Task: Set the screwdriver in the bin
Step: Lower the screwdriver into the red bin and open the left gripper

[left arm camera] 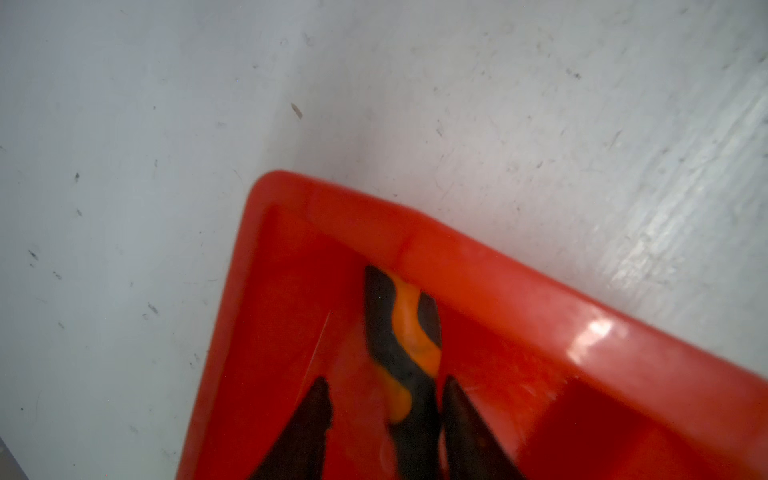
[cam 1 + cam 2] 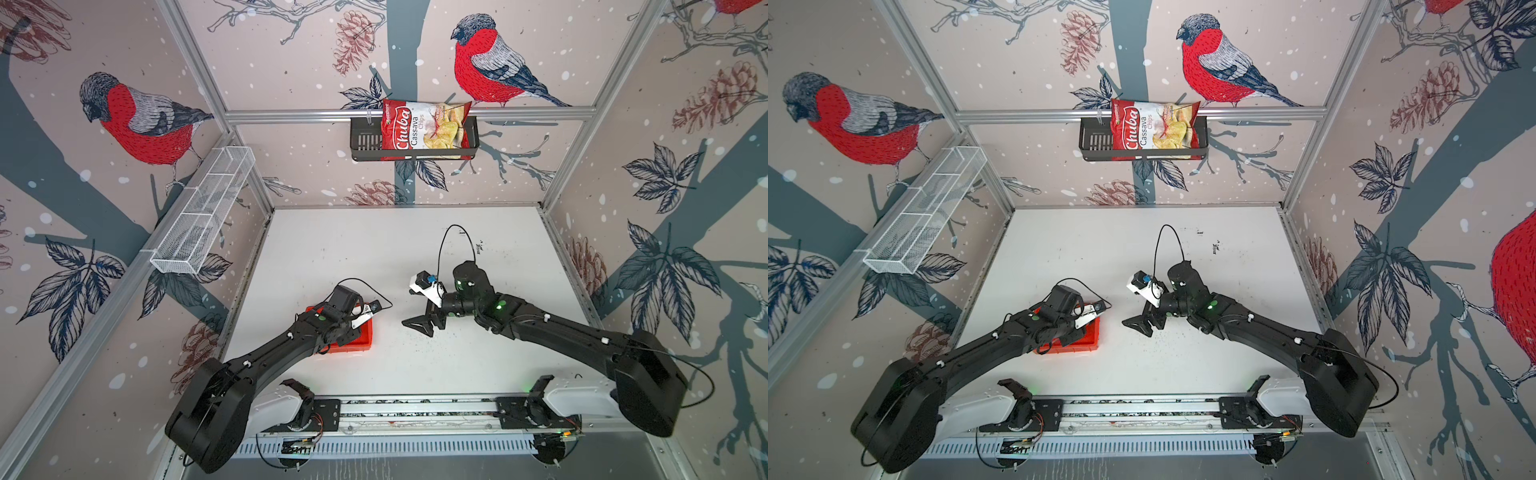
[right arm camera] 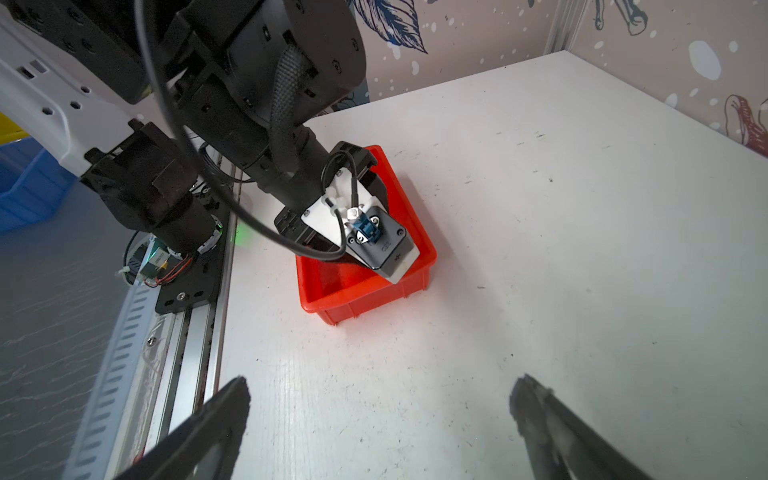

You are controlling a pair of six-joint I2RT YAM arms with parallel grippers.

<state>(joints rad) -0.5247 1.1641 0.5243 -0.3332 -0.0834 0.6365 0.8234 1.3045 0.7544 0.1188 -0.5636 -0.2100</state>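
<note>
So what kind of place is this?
Probably a robot test booth: two arms on a rail, a white table walled with bird wallpaper, and wall baskets.

Screwdriver (image 1: 409, 345), orange-and-black handle visible, inside the bin (image 1: 519, 291), its handle end against one bin wall near a corner. Bin: shallow, bright red, rectangular, low-walled; shaft not visible.

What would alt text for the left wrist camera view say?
An orange-and-black screwdriver lies inside a red bin, handle end against its wall, between the parted fingers of the left pincer. The bin sits on a scuffed white table.
</note>
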